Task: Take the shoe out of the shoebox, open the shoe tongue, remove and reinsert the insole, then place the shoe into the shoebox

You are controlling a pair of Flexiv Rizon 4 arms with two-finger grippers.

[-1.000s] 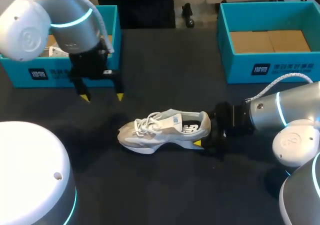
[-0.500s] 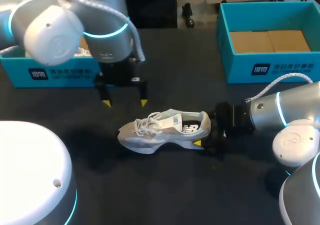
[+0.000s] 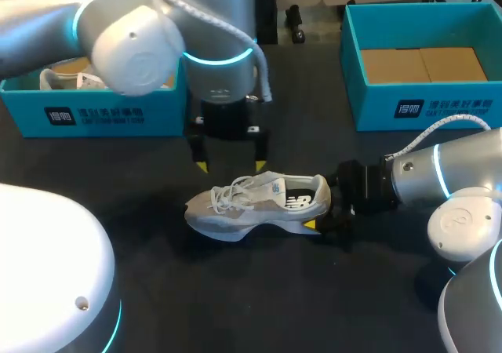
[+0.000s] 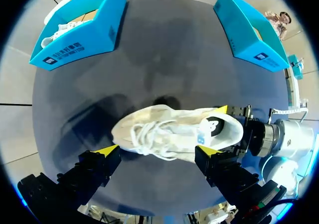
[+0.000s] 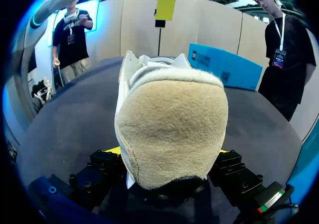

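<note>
Shoe [image 3: 259, 201] — a pale grey and white trainer — stands on its sole on the table [image 3: 274, 298]. It is outside both boxes, with its toe toward the robot's left and its heel [image 5: 172, 119] toward the right.

The right gripper [image 3: 323, 205] is closed on that heel, one yellow-tipped finger against each side. In the right wrist view the fuzzy beige back of the shoe fills the space between the fingers. The right arm lies low over the table, coming in from the right side.

The left gripper [image 3: 232, 165] hangs above the shoe with its fingers [image 4: 107, 152] spread wide, holding nothing and touching nothing. In the left wrist view the two yellow tips straddle the middle of the shoe, with the laces [image 4: 149, 134] and the dark mouth of the shoe below them.

The tabletop is dark, matte and plain; soft shadows of the arm fall on it beside the toe.

Toward the far edge are two bright blue boxes without lids, well apart from the shoe and from each other. The left shoebox [image 3: 94, 116] holds a second shoe [image 3: 49, 78], white, only part of it showing over the wall. The right shoebox [image 3: 423, 106] shows a bare brown cardboard floor [image 3: 423, 64].
</note>
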